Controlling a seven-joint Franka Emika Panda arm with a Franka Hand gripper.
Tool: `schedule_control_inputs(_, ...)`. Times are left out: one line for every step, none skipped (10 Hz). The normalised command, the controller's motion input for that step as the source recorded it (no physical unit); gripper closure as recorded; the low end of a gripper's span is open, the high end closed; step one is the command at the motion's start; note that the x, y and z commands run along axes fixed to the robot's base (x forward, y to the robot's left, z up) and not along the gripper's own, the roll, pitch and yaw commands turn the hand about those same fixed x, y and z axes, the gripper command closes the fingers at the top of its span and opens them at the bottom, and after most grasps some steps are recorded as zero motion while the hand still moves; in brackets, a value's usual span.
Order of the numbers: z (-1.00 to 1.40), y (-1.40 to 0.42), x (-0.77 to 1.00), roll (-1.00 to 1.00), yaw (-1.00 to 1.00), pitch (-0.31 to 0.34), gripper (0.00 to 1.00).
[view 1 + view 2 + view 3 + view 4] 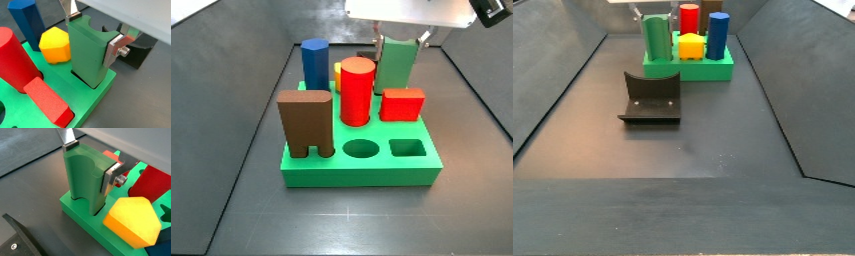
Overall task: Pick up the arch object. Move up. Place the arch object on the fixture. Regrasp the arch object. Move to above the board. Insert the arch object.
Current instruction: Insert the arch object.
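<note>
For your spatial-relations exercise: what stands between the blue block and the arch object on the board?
The yellow block stands between the blue block and the arch object, which the hand grips on the board, in a wrist view.

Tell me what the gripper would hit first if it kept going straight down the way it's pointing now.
Probably the board: the gripper points down, shut on the arch object, whose lower end already sits in a board hole. Remaining depth is unclear.

The whole setup sits in a dark grey pit with a matte floor that looks a bit speckled up close. Sloped dark panels rise on both sides, one wall on the left and another wall on the right in a side view, with dark seams where they meet the floor. A soft glare brightens the far end. The gripper hangs near that back end.
</note>
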Motion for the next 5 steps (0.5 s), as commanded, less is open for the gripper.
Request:
schedule_control_inputs(-0.46, -0.11, -0.05, 0.02, 0.0, -0.074, 1.0)
schedule_control_inputs(-0.43, -0.18, -0.14, 0.07, 0.06, -0.077, 1.0)
schedule_control_inputs(-0.44, -0.16, -0.11, 0.11, 0.23, -0.061, 1.0)
schedule_control_inputs(-0.48, -0.1, -0.08, 0.11, 0.34, -0.06, 1.0)
schedule_control_inputs(-0.53, 0.0, 0.0, 0.04, 0.35, -0.031, 1.0)
